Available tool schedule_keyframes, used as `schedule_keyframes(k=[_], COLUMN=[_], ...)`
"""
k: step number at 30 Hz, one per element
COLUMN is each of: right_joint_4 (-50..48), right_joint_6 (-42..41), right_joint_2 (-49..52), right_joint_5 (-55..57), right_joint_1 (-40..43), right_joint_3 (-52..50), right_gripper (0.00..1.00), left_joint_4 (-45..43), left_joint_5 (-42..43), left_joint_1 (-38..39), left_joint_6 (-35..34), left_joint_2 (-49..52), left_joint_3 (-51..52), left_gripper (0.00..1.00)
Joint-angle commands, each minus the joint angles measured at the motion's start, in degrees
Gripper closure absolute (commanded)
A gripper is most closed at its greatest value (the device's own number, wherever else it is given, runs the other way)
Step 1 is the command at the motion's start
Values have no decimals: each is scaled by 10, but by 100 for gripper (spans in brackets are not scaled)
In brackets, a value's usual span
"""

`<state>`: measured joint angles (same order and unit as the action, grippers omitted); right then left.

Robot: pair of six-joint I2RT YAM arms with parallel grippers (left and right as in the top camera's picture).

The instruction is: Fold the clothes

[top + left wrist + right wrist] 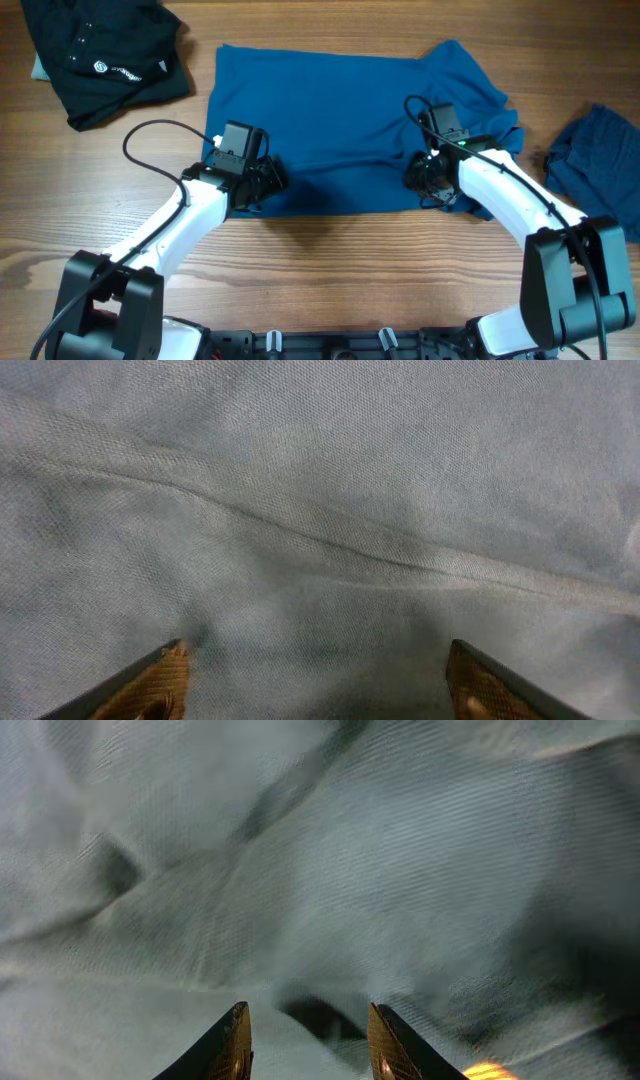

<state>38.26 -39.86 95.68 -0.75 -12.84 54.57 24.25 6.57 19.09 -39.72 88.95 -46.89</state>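
The clothes show as a mid-blue T-shirt [340,120] lying folded and fairly flat in the middle of the table, and a darker blue garment [595,160] crumpled at the right edge. My left gripper [265,180] rests at the shirt's front left edge. In the left wrist view the left gripper [318,680] is open wide over smooth cloth [320,510] crossed by a seam. My right gripper [425,180] is at the shirt's front right. There the right gripper [308,1040] stands partly open, with rumpled cloth [400,870] under and between its tips.
A black garment [105,55] with a small white logo is heaped at the back left corner. Bare wooden table [350,260] runs along the front between the two arms. Both arms reach in from the front edge.
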Motion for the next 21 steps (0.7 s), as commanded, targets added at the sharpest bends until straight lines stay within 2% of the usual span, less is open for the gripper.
schedule_keyframes(k=[1,7,14,21], right_joint_4=[0,-12,-8,72], right_joint_6=[-1,36,39,56], right_joint_2=[5,5,4,-2], right_joint_5=[24,59,60,79], right_joint_1=[31,85,112,112], right_joint_3=[-5,-5,8,101], right_gripper=[61,61,60,58], left_joint_4=[0,-1,-9,-13], left_joint_5=[4,4,5,4], left_joint_1=[4,4,6,6], left_joint_6=[0,0,0,0], left_joint_2=[8,34,49,49], left_joint_3=[-2,-2,-2,-2], left_gripper=[12,11,11,10])
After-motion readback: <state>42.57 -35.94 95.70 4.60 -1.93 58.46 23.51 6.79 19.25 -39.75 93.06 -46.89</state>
